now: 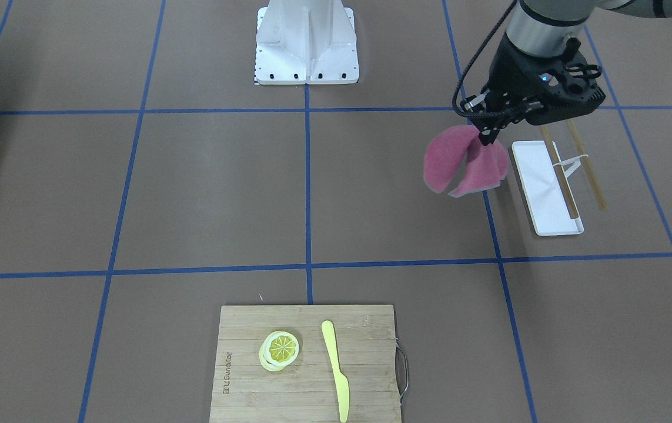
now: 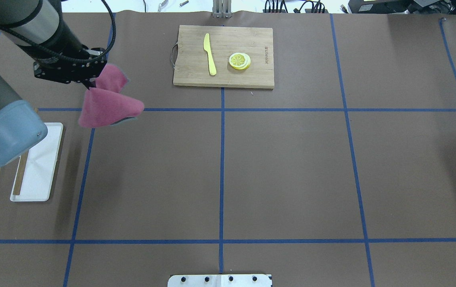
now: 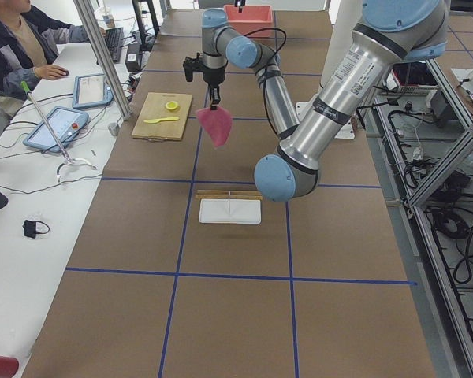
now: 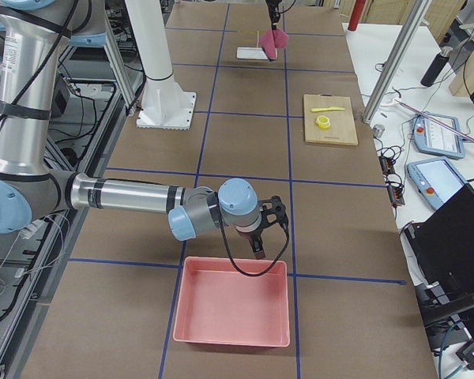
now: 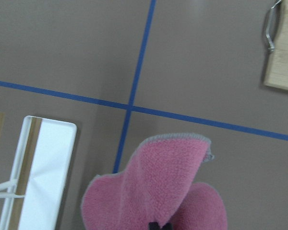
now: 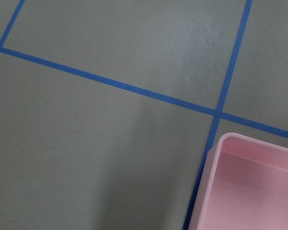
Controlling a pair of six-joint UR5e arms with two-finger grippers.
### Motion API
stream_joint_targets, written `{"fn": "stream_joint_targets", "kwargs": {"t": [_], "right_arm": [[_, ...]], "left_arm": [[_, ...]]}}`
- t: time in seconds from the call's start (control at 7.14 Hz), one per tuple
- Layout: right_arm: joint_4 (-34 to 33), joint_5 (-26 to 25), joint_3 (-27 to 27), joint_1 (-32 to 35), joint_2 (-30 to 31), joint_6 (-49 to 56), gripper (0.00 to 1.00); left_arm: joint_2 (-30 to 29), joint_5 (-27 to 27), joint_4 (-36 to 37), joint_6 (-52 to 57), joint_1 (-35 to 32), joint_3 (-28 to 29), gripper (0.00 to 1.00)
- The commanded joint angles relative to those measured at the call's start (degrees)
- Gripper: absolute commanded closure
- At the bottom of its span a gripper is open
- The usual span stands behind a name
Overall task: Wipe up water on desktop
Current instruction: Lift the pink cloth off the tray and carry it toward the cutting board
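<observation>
Desktop (image 2: 291, 167) — brown, taped into blue-lined rectangles, looks dry all around the white tray (image 1: 532, 170). No puddle shows near it in any view.

Left gripper (image 1: 485, 136): fingers pinched together on the top fold of a pink cloth (image 1: 447, 161). The cloth hangs clear of the surface, just beside the tray on its table-centre side, over a blue tape line. Its lower folds droop loose and touch nothing.

Right gripper (image 4: 257, 251): at the table end farthest from the tray, beside a pink bin (image 4: 231, 316). Cannot tell whether its fingers are apart or together.

Right wrist view: a faint curved outline (image 6: 72, 151) on the brown surface close to that bin, well apart from the tray. Possibly a water film; too faint to be sure.

Judgement — the step in hand is carrying the cloth, and no wiping has begun. The next move calls for finding the wet patch, lowering the cloth until it lies flat on the surface, then sweeping with light downward pressure. Held by one pinched fold, it may bunch rather than spread.
</observation>
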State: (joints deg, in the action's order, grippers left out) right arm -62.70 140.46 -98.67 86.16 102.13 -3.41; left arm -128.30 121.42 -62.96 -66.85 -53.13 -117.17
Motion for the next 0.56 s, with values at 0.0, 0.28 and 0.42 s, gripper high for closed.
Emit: {"fn": "stream_joint_targets", "kwargs": {"t": [0.0, 0.28, 0.42], "right_arm": [[9.5, 1.5, -1.1, -2.7, -0.5, -14.4, 0.0], [16.3, 1.7, -2.0, -6.4, -3.8, -25.6, 0.0], [17.4, 1.5, -3.3, -8.2, -6.1, -30.5, 0.0]], "left_arm": [[-4.1, 4.7, -11.7, -11.0, 0.3, 4.0, 1.0], [-12.3, 6.5, -20.3, -17.2, 4.8, 13.7, 1.0], [-15.7, 6.5, -20.8, -18.0, 5.7, 16.2, 1.0]]}}
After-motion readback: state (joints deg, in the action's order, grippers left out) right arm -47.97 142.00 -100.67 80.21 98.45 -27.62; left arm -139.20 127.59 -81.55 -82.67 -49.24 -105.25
